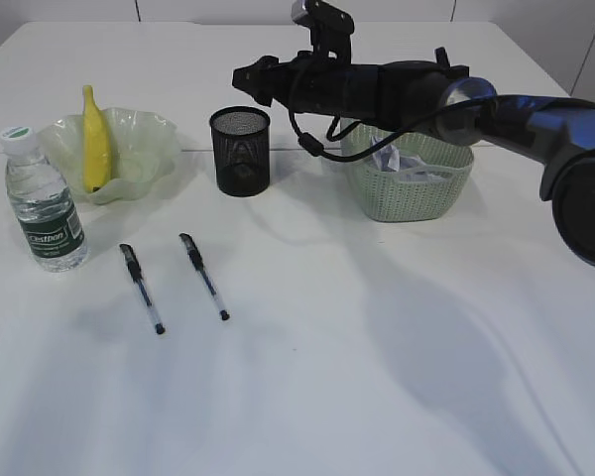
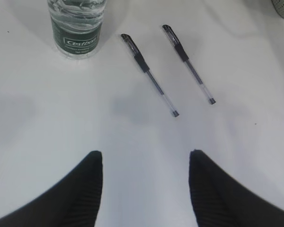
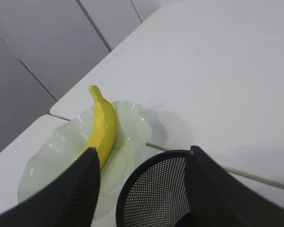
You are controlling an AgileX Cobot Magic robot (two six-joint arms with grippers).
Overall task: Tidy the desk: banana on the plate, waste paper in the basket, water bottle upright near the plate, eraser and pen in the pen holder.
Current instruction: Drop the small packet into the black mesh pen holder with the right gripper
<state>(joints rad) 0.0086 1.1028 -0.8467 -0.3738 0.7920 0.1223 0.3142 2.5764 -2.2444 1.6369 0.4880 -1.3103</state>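
Observation:
The banana [image 1: 95, 149] lies on the pale green plate [image 1: 149, 134] at the left, and the water bottle [image 1: 45, 213] stands upright in front of it. Two pens [image 1: 142, 288] [image 1: 204, 276] lie on the table. Waste paper [image 1: 402, 164] sits in the green basket [image 1: 407, 193]. My right gripper [image 1: 246, 77] hangs open just above the black mesh pen holder [image 1: 241, 154]; in the right wrist view this gripper [image 3: 143, 153] holds nothing. My left gripper [image 2: 145, 153] is open over bare table, short of both pens [image 2: 149, 73] [image 2: 188, 64]. The eraser is hidden.
The right arm stretches across above the basket from the right side. In the right wrist view the banana [image 3: 103, 125] and plate [image 3: 52, 156] lie just beyond the pen holder [image 3: 156, 198]. The bottle [image 2: 77, 28] stands left of the pens.

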